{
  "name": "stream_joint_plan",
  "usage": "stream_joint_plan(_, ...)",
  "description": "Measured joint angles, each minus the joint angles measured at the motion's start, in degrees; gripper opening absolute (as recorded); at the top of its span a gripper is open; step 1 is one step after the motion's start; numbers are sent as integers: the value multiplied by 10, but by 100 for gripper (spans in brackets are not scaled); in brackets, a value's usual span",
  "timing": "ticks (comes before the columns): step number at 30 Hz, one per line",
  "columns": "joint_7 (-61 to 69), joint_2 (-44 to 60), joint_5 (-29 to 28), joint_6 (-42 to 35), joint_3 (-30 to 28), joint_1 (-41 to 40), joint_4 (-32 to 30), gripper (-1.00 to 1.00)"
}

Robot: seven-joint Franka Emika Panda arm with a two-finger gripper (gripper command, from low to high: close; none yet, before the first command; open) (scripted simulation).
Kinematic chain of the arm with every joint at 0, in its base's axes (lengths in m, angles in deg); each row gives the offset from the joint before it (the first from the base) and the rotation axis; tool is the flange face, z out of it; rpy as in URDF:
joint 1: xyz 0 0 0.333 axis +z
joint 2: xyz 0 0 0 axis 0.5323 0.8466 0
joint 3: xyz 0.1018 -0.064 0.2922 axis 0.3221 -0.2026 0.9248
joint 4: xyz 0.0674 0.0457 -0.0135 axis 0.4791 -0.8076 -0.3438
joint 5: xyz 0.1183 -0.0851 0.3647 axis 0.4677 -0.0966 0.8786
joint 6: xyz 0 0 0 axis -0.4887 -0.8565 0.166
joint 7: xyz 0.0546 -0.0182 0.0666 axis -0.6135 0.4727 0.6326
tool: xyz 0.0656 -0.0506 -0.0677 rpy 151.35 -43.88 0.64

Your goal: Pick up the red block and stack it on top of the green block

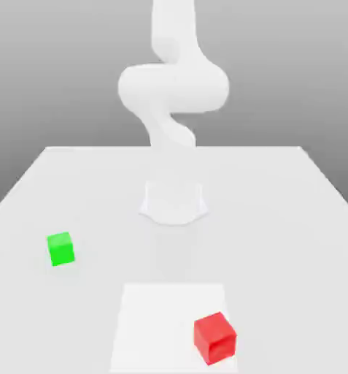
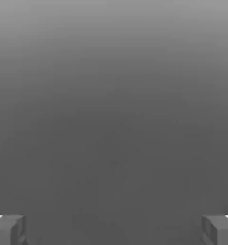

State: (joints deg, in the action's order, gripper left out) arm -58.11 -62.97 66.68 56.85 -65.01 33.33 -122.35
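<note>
While nothing is yet held, the exterior view lists as follows. Red block [image 1: 214,338]: on the white surface [image 1: 293,219], near the front edge toward the exterior view's right, turned slightly askew, lying on a paler square patch [image 1: 155,321]. Green block [image 1: 60,248]: on the same surface toward the exterior view's left, farther back, well apart from the red one. Arm [image 1: 172,88]: white, rising from its base [image 1: 174,202] at mid-surface, folded high above both cubes. Risk, as a judgement: the red block's skewed faces could meet the jaws corner-first unless the wrist turns to match, nudging it off toward the edge; the green block, being about the same size, leaves little margin for a stack set down off-centre.

Hand view. Gripper [image 2: 114,229]: two grey fingertips [image 2: 8,229] at opposite edges, jaws standing wide apart with nothing between. Background: plain grey gradient, possibly far wall or floor. Risk: neither cube is framed here, so the approach begins without a close sightline
</note>
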Motion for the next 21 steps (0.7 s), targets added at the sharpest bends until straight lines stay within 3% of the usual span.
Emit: stream_joint_plan(21, 145, 440, 10, 182, 1, 68, -104, 0)
